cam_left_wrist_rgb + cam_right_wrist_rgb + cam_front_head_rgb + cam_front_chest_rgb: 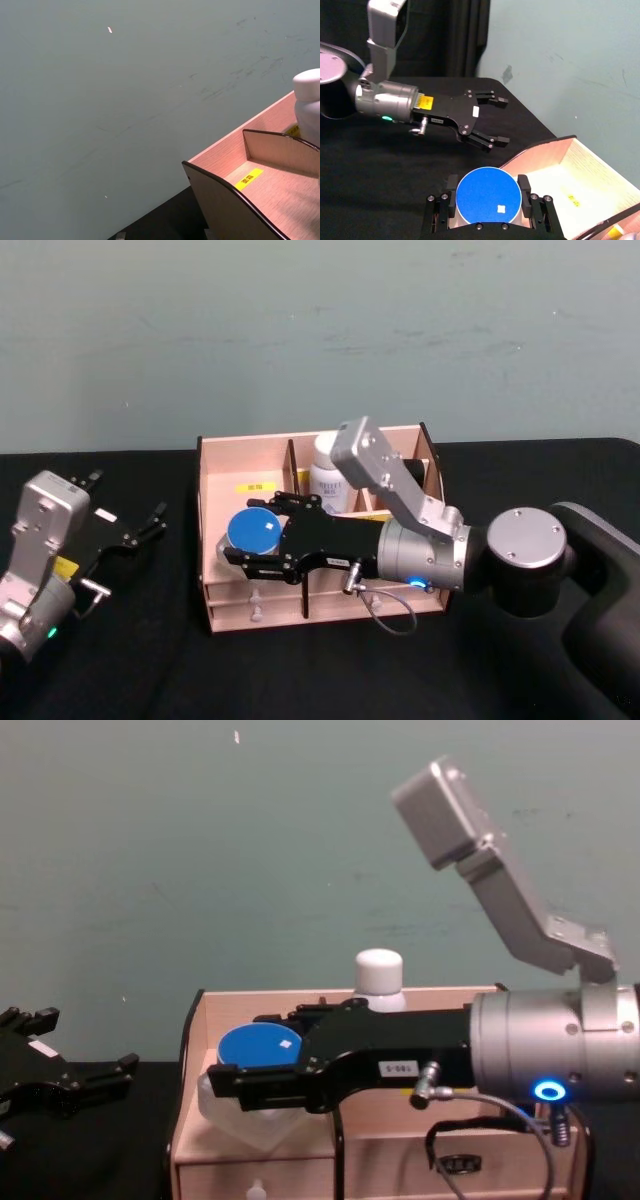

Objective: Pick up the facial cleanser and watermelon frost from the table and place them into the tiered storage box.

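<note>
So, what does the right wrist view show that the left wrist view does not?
The right wrist view alone shows the right gripper shut on the blue-capped container, with the open left gripper apart over the black table. The left wrist view alone shows the white bottle standing in a rear compartment. Both show the tiered storage box with a yellow label and the green wall.

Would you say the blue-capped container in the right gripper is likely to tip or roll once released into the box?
Held by the right gripper, the blue-capped container looks angular with a translucent body, so it probably won't roll if laid sideways. Its wide flat cap suggests stability upside down in the tiered storage box.
</note>
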`<action>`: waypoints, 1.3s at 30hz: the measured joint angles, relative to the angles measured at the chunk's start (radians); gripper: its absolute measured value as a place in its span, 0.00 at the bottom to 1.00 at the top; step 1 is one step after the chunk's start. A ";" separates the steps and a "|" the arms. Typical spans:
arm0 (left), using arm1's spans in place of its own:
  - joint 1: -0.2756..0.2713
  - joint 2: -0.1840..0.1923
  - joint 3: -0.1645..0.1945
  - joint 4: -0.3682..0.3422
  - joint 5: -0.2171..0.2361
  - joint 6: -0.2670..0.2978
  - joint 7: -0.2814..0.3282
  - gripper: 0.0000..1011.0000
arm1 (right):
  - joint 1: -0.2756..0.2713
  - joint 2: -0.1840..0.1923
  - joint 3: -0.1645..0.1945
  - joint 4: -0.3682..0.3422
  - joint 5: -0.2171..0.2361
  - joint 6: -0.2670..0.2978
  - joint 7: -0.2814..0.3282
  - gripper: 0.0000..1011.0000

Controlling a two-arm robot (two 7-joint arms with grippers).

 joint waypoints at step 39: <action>0.000 0.000 0.000 0.000 0.000 0.000 0.000 1.00 | 0.018 -0.106 0.048 0.126 -0.118 -0.023 -0.045 0.72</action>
